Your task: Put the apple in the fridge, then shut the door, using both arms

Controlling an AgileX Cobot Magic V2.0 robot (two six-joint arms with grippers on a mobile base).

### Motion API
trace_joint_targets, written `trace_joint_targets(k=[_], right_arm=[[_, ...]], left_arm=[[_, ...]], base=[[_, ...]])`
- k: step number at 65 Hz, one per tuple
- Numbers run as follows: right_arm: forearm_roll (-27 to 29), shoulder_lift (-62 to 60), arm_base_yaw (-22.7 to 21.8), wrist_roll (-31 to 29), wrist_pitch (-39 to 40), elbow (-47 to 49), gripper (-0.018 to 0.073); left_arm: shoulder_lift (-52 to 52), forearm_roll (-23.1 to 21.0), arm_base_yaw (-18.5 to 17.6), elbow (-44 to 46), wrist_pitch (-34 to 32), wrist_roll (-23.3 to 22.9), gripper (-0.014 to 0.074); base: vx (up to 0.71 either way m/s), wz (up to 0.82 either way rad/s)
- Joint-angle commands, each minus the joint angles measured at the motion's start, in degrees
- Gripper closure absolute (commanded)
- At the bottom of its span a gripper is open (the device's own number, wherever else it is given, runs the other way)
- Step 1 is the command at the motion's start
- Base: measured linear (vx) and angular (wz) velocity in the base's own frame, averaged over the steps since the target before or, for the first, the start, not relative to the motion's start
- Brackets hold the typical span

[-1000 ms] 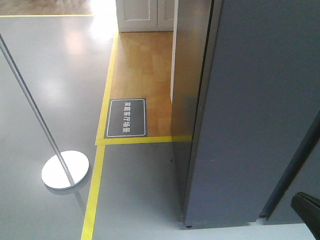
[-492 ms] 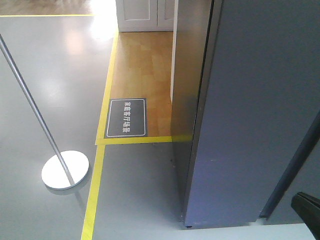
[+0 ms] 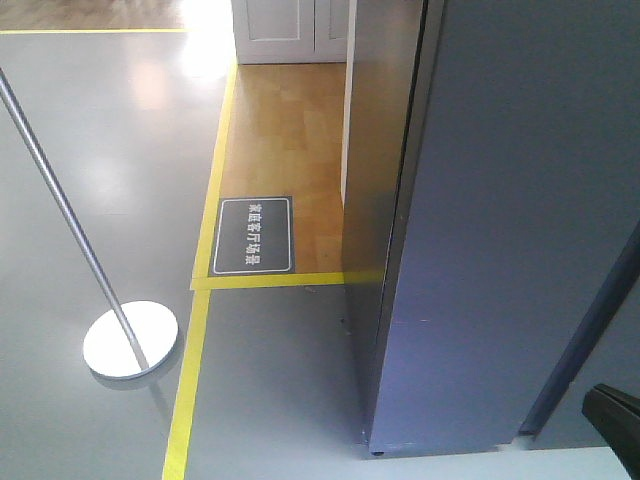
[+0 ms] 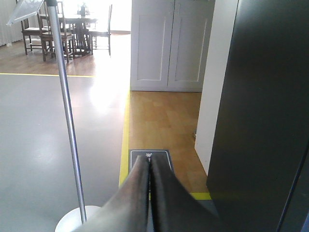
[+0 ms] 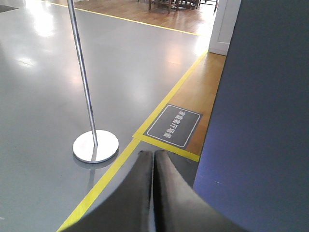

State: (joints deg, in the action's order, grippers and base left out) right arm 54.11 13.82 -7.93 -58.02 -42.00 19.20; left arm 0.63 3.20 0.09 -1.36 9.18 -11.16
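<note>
Apparently door (image 3: pixel 520 200) sits near flush with fridge (image 3: pixel 385 150); apple nowhere in view, presumably inside. Left gripper (image 4: pixel 149 166) pressed together, empty; right gripper (image 5: pixel 154 159) likewise. Risk: latch unverified, door may spring back; stanchion (image 5: pixel 89 108) near left sweep.

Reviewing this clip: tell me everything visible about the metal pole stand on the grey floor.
The pole stand is a thin, shiny silver-looking pole rising from a flat round disc base, also bright and reflective. It stands on the grey floor to the left of the yellow floor line, apart from the dark grey fridge. In the left wrist view a flat tilted panel appears to sit at its top. Nothing else touches it.
</note>
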Motion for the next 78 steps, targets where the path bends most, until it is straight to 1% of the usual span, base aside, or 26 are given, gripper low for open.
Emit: trace_joint_targets(k=[1, 43, 50, 54, 58, 65, 72, 78], right_arm=[[2.16, 0.71, -0.09, -0.59, 2.10, 1.43, 0.0555], [2.16, 0.62, 0.02, -0.59, 2.15, 1.31, 0.0555], [0.41, -0.75, 0.03, -0.52, 3.05, 0.48, 0.0555], [0.36, -2.21, 0.03, -0.01, 4.49, -1.08, 0.0555], [0.53, -4.23, 0.15, 1.71, 6.03, -3.04, 0.0555], [-0.89, -7.99, 1.54, 5.08, 9.13, -6.35, 0.0555], [-4.92, -11.52, 2.34, 9.56, 10.27, -8.84, 0.0555], [-10.25, -13.70, 2.34, 16.35, 10.31, -9.97, 0.0555]], left_arm=[[0.87, 0.02, 0.03, 0.99, -4.70, -0.60, 0.0603], [0.87, 0.02, 0.03, 0.99, -4.70, -0.60, 0.0603], [0.87, 0.02, 0.03, 0.99, -4.70, -0.60, 0.0603], [0.87, 0.02, 0.03, 0.99, -4.70, -0.60, 0.0603], [0.87, 0.02, 0.03, 0.99, -4.70, -0.60, 0.0603], [0.87, 0.02, 0.03, 0.99, -4.70, -0.60, 0.0603], [0.87, 0.02, 0.03, 0.99, -4.70, -0.60, 0.0603], [0.87, 0.02, 0.03, 0.99, -4.70, -0.60, 0.0603]], base=[[0.00, 0.00], [0.00, 0.00], [0.00, 0.00], [0.00, 0.00], [0.00, 0.00], [0.00, 0.00], [0.00, 0.00], [0.00, 0.00]])
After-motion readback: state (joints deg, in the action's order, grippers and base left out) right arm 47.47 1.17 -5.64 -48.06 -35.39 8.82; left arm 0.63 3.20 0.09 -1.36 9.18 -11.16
